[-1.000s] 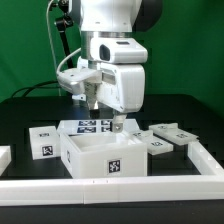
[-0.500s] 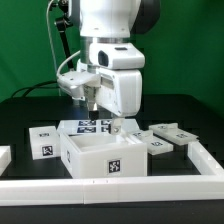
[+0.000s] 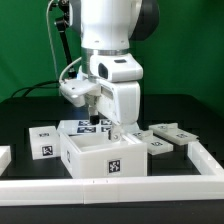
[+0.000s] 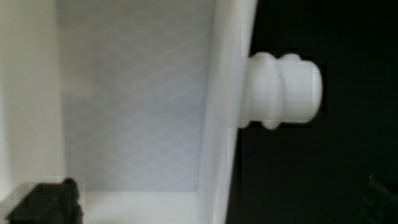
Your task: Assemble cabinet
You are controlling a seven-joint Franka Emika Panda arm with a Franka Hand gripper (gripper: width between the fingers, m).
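We see fingers point(image 3: 113, 126) spread, hanging at rear wall of cabinet frame point(image 3: 100, 158) on tabletop point(image 3: 25, 108); frame body at 6 o'clock from fingers in exterior view, long axis 9-to-3; wrist view shows wall between them; we judge straight descent would straddle it

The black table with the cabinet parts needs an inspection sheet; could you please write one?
Surface: black table, with a white rail along the front.
Job's things: large white plastic box frame, open side up; smaller white box at the exterior view's left, two flat white door panels at its right.
Clutter: nothing seen; a flat white marker board lies behind the frame.
Grippers: two-finger gripper low at the frame's rear wall, apparently open.
Cables: black cable beside the arm.
Surroundings: green backdrop.
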